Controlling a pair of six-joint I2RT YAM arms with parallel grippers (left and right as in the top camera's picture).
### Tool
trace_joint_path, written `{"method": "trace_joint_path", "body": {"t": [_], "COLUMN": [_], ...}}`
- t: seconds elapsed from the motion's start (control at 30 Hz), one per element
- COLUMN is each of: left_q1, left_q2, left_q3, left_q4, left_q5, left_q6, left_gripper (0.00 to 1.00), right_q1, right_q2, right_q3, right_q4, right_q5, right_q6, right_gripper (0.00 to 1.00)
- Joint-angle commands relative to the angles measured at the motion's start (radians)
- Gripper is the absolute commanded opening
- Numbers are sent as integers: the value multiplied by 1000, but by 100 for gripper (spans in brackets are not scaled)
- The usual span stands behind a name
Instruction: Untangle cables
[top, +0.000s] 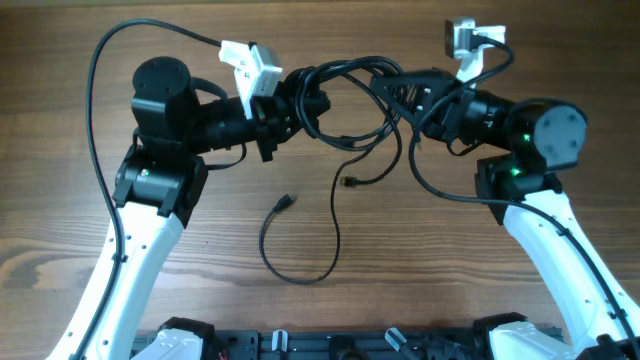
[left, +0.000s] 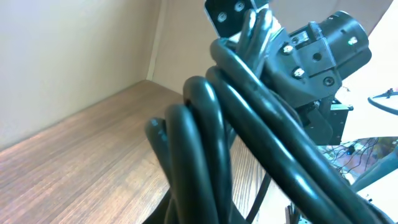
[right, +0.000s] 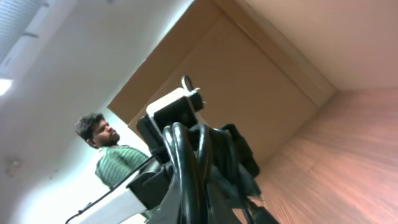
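Overhead, left gripper: you have the left gripper (top: 296, 108) up in the upper middle of the frame, closed on the cables (top: 350, 72).
Overhead, right gripper: the right gripper (top: 408, 98) faces it from the upper right, also clamped on the bundle.
Overhead, cables: the knot hangs between your two grippers. Loose strands drop to the table (top: 60, 240) at centre, one curling to a plug (top: 285, 203), and a second plug (top: 351, 182) lies just right of it.
Left wrist, cables: several black strands (left: 199, 155) fill the middle and lower right, pressed close to the lens. You cannot see the fingers here.
Left wrist, right arm: its black head (left: 323, 43) sits at the upper right, behind the strands.
Right wrist, cables: the strands (right: 186, 168) rise from the bottom centre, bunched together.
Right wrist, background: a person (right: 115, 158) in a green striped shirt stands at the left.
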Motion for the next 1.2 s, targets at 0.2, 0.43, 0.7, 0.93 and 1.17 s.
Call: {"method": "trace_joint_path", "body": {"t": [0.2, 0.43, 0.7, 0.93, 1.17], "left_q1": [-6, -5, -5, -5, -5], "left_q2": [1, 1, 1, 1, 1], "left_q3": [7, 7, 7, 7, 7], "left_q4": [12, -23, -105, -130, -182], "left_q5": [19, -172, -447, -563, -632], "left_q6": [9, 8, 9, 18, 70], "left_gripper": [4, 4, 4, 4, 4], "right_q1": [4, 4, 4, 4, 5], "right_q2": [2, 2, 2, 2, 2], "right_q3": [6, 6, 6, 6, 6], "right_q4": [-87, -113, -156, -442, -465], "right_q5": [-16, -13, -12, 109, 152], "right_q6": [-89, -110, -173, -356, -399], "right_gripper": [9, 100, 100, 100, 100]}}
